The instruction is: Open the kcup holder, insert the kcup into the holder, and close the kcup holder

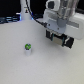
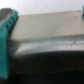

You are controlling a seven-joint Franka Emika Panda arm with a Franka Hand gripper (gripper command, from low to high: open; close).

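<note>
**Pincer above counter, kcup standing apart**

Kcup (image 1: 28,48) stands upright on the white counter (image 1: 20,67) in the lower left of the exterior view, green top up, touching nothing else. The counter around it is plain and pale.

Farther back, in the upper right of the exterior view, the white arm (image 1: 57,17) hangs over the counter with the dark pincer (image 1: 59,40) pointing down. The pincer is well apart from the kcup, toward the exterior view's right. The blur hides the fingertips, so how far the jaws are parted, and whether they hold anything, cannot be told.

The wrist view shows a teal finger (image 2: 6,42) along one edge, close to the lens, in front of a dark grey surface with a lighter band across it. That surface cannot be identified with certainty.
</note>
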